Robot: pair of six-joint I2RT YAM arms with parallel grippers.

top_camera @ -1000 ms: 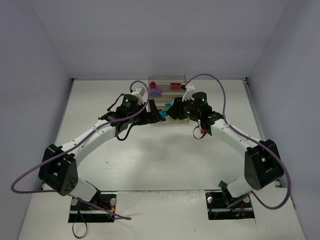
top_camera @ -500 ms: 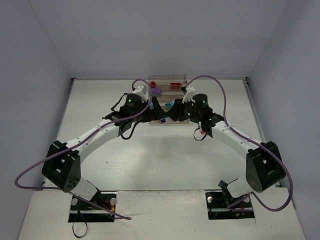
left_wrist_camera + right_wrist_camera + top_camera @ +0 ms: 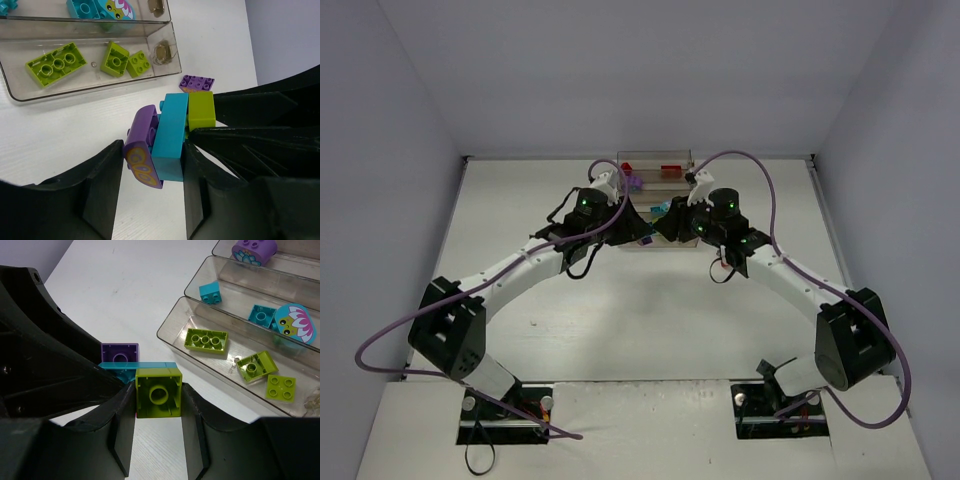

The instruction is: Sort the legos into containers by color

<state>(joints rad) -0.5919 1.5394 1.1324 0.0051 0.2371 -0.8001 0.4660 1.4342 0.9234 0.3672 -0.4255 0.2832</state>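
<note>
Both arms grip one mixed stack (image 3: 169, 135)
The left gripper (image 3: 150, 165) has just closed on its purple-cyan end; the right gripper (image 3: 158, 407) pinches the lime brick (image 3: 158, 390), just before the trays (image 3: 95, 89). Pulling apart looks next.

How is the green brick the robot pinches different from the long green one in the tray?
The pinched green brick is square, showing one round hole; the long green brick shows three. The pinched one is squeezed in the right gripper, stuck to a teal brick; the long one lies loose in the tray. Both are lime green.
</note>
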